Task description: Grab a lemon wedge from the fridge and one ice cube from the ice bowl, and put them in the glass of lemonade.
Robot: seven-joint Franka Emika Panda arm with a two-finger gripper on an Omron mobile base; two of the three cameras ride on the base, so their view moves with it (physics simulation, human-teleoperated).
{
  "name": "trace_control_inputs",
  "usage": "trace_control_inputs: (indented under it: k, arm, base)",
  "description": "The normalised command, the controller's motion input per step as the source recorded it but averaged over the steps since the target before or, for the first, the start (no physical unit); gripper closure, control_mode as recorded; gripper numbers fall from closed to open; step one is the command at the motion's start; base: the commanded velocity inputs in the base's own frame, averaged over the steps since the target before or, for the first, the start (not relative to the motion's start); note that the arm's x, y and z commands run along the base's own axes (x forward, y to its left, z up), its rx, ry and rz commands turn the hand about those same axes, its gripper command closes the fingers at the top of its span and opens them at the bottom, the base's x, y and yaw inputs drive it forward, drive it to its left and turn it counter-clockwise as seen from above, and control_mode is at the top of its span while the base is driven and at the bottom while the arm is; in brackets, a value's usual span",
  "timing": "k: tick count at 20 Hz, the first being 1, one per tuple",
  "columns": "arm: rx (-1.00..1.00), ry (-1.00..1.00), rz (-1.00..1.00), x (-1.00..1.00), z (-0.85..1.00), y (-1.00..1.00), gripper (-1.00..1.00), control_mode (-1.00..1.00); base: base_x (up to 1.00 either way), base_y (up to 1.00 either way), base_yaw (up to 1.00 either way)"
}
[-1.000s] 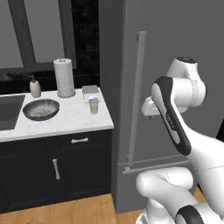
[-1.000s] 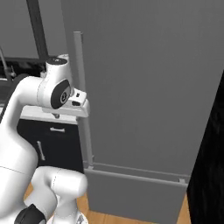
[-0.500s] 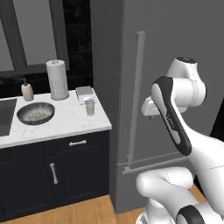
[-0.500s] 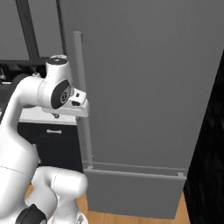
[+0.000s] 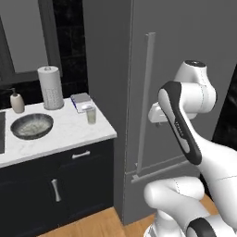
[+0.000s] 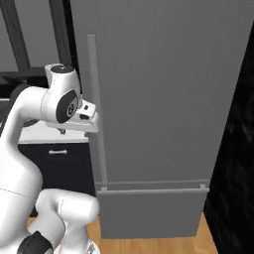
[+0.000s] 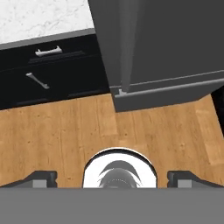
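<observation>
The fridge [image 5: 194,37] stands shut, so the lemon wedge is hidden. Its long bar handle [image 5: 148,92] runs vertically right beside my hand. My gripper [image 7: 113,177] points down at the wooden floor, open and with nothing between its fingers; it hangs close to the handle [image 6: 96,114] without touching it. On the white counter [image 5: 65,139] to the left sits the ice bowl [image 5: 31,126], dark and speckled. The glass of lemonade [image 5: 91,115] stands near the counter's right end, closest to the fridge [image 6: 163,89].
A paper towel roll [image 5: 50,87], a beige soap dispenser [image 5: 17,102] and a small flat box [image 5: 82,102] stand at the back of the counter. Dark cabinets with metal handles [image 5: 81,154] lie below it. A dark wall [image 6: 238,149] flanks the fridge on the right.
The counter has slid left in the left base view, so the base has turned right and shifted sideways. The arm keeps its pose and the gripper stays open.
</observation>
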Motion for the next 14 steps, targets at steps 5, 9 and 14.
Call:
trace_control_inputs:
  k: [5,9,14]
  arm:
    - [0.0,0.0,0.0,0.0,0.0,0.0,-1.0,1.0]
    - [0.0,0.0,0.0,0.0,0.0,0.0,-1.0,1.0]
    - [0.0,0.0,0.0,0.0,0.0,0.0,-1.0,1.0]
  base:
    - [0.03,0.5,-0.39]
    - [0.19,0.46,-0.36]
    - [0.42,0.38,-0.24]
